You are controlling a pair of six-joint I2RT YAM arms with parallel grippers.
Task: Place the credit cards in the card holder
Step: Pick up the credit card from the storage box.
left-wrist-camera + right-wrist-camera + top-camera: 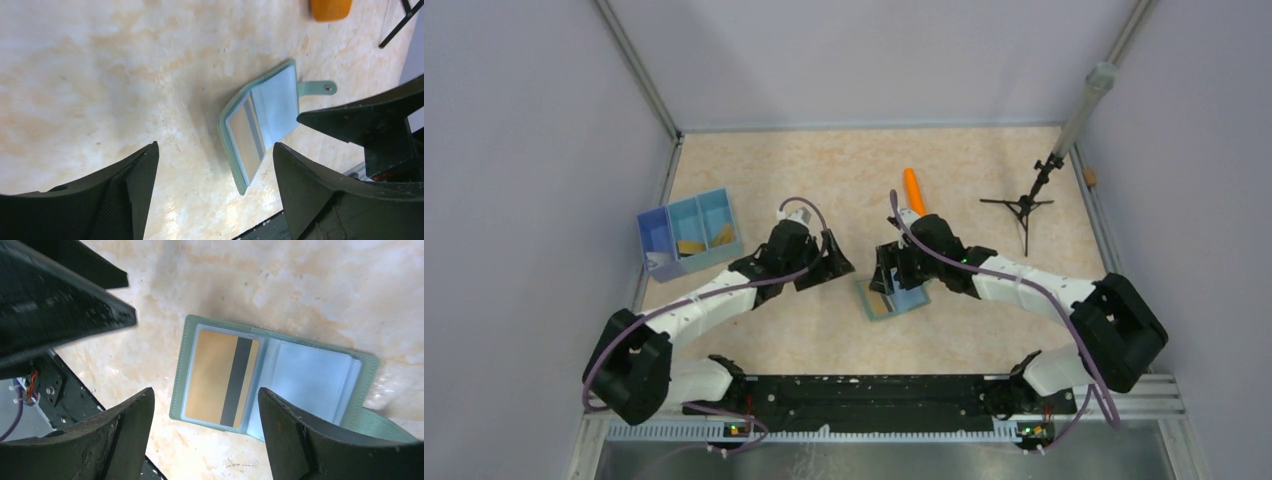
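The right gripper (205,392) stands open and empty, just above the holder (310,375). The left gripper (215,150) is also wide open and holds nothing; it is near the holder, on its left side. The holder lies unfolded on the surface (300,280), between the two arms. One card (215,375) with a dark stripe already sits in its left pocket. More cards (692,246) lie in the tray (652,232), well apart on the left.

I judge the cards are light, thin, stiff and smooth, so they can slip easily between the fingers. It seems best to pinch a card by its two long edges, or by one short end that stands free. The holder looks soft and light and probably slides when it is pushed. One gripper should press on its outer rim, not on the pocket.
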